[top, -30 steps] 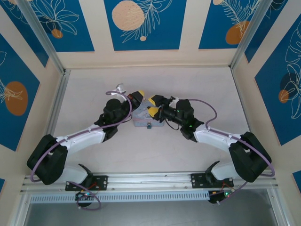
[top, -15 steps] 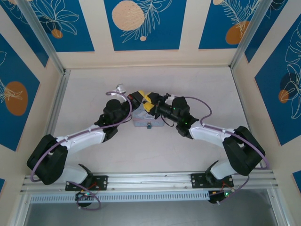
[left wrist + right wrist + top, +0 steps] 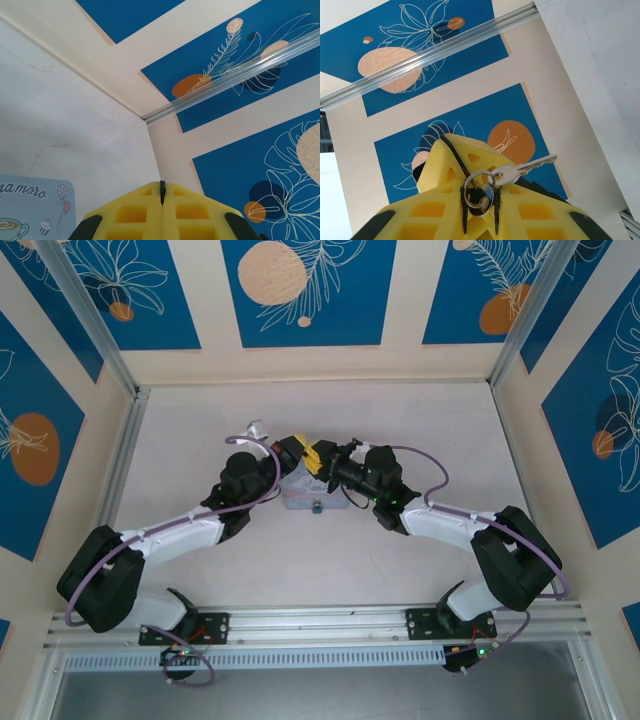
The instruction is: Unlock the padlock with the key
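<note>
Handover under way above the table (image 3: 330,560), key not yet at the lock. In top external view, L gripper (image 3: 293,448) and R gripper (image 3: 322,462) nose to nose over pale blue tin (image 3: 298,490). At tin's near edge, clear of both grippers: padlock (image 3: 316,507), tiny, dark bluish, too small here to read shackle or keyhole.

L wrist cam: yellow fingers (image 3: 130,215) pressed flat together, thin dark sliver at the seam, the fingers' own black tip pads (image 3: 478,189). Tin's printed lid at lower left of that view, beside the fingers.

R wrist cam: key (image 3: 522,169) jutting sideways from ring, blade free in air, aimed at backdrop, not at padlock. R jaws narrow, set either side of ring; can't tell whether clamped on it or just short of contact.

Judged done so far: key off the table and up at working height, w/ both grippers on or at it. Left to do: firm grip on key w/ blade exposed, steady padlock, line blade up w/ keyhole, insert, turn, pop shackle. Early-to-mid stage at best; main part of the job ahead.
</note>
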`<control>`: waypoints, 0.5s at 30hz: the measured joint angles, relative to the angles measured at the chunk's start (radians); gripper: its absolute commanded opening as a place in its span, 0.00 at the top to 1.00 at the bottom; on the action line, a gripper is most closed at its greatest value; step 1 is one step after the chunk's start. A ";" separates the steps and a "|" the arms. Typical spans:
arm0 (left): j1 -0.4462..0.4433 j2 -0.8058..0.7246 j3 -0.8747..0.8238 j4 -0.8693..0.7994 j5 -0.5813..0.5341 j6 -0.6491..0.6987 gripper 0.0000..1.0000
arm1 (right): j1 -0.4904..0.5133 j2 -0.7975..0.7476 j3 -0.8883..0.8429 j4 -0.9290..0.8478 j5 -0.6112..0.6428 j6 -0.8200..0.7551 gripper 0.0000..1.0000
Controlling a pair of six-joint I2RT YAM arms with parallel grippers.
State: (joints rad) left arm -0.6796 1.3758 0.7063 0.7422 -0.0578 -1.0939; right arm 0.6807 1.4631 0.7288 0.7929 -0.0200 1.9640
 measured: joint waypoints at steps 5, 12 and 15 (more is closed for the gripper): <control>-0.002 0.000 -0.002 -0.001 0.000 0.000 1.00 | 0.000 0.000 -0.007 0.003 0.014 0.000 0.70; -0.005 -0.009 -0.003 -0.001 -0.004 0.000 1.00 | 0.000 0.000 -0.019 0.007 0.025 0.003 0.61; -0.006 -0.010 -0.003 -0.001 -0.004 0.000 1.00 | 0.000 0.000 -0.023 0.008 0.032 0.003 0.65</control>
State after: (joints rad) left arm -0.6857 1.3663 0.7036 0.7410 -0.0616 -1.0939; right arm 0.6804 1.4631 0.7059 0.8005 0.0124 1.9671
